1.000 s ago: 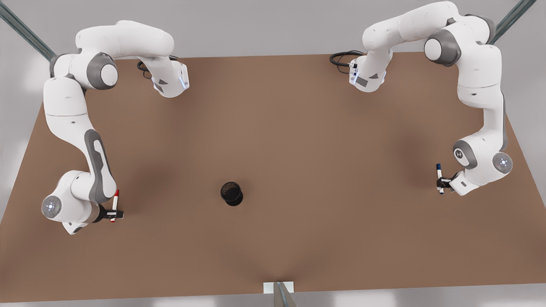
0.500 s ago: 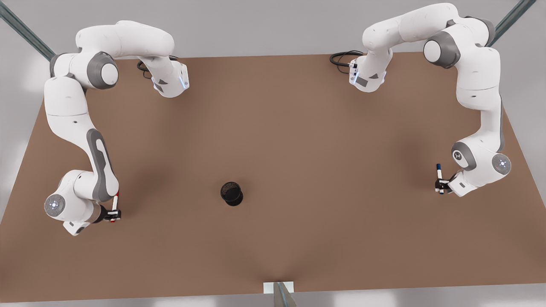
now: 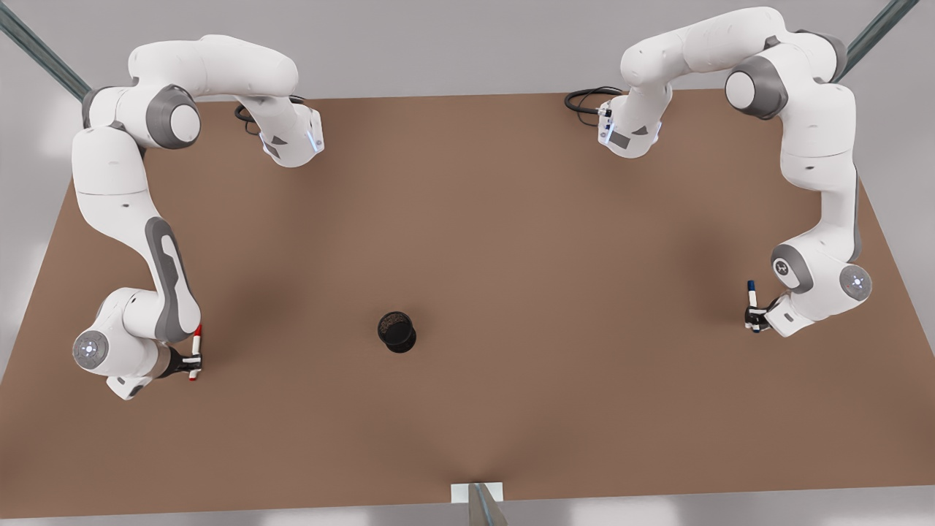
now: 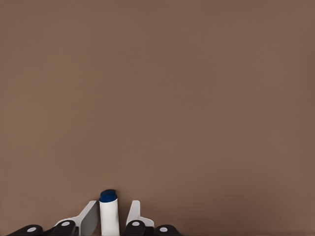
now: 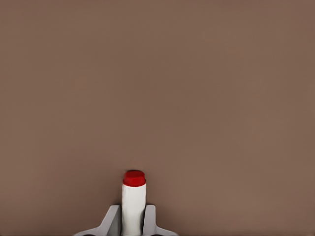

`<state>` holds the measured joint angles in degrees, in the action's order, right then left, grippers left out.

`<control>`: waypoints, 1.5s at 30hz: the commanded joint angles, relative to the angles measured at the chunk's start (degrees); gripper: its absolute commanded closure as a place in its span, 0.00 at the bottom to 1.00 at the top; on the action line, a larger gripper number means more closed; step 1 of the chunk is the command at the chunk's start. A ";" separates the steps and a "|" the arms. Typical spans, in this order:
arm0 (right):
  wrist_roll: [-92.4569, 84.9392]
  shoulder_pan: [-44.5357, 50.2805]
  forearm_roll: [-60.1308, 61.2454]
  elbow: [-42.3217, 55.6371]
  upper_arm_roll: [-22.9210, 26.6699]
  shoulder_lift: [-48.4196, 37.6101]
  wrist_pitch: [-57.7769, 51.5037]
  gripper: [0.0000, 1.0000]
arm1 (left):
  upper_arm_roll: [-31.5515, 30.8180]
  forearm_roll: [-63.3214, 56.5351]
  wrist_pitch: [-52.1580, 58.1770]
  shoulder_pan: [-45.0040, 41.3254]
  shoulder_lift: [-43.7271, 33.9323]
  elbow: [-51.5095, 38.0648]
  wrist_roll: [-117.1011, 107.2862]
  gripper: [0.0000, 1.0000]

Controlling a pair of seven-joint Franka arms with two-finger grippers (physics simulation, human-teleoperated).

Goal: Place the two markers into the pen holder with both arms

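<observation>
The left hand (image 3: pixel 755 318) grips the slim, dark blue-capped white marker (image 3: pixel 752 298) mid-barrel; the right hand (image 3: pixel 191 359) grips the stiff red-capped white marker (image 3: pixel 196 349) likewise.

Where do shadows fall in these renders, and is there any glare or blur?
Front view: soft diffuse shadows on the table beside both arms, no glare. Left wrist view: blue marker crisp against flat brown. Right wrist view: red marker crisp, evenly lit.

Matt brown table (image 3: pixel 467 219), glossy white plastic-looking arms (image 3: pixel 109 190), black mesh pen holder (image 3: pixel 397 331).
</observation>
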<state>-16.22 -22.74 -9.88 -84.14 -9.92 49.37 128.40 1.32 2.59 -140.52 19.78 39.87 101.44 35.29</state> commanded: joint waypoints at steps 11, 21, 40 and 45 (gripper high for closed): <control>-1.54 0.32 -0.05 0.38 -0.01 -0.23 -0.17 0.69 | 0.00 -0.04 -0.01 0.00 -0.05 -0.10 -0.14 0.57; -1.27 0.06 0.13 1.17 -8.62 -11.48 -10.19 0.72 | 0.00 -0.04 -0.01 -0.09 -0.05 -0.10 -0.14 0.66; 0.57 -9.79 0.57 -19.40 -46.68 -8.94 32.96 0.72 | 0.00 -0.04 -0.01 -0.35 0.39 -0.72 -0.31 0.73; 0.05 -8.99 0.57 -22.21 -48.61 -6.83 41.75 0.72 | -0.52 -0.13 -0.01 -0.62 -0.40 -1.59 0.92 0.74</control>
<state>-17.21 -31.78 -9.07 -105.83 -58.34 42.27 158.45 0.83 2.15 -140.79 19.18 39.57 99.83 34.50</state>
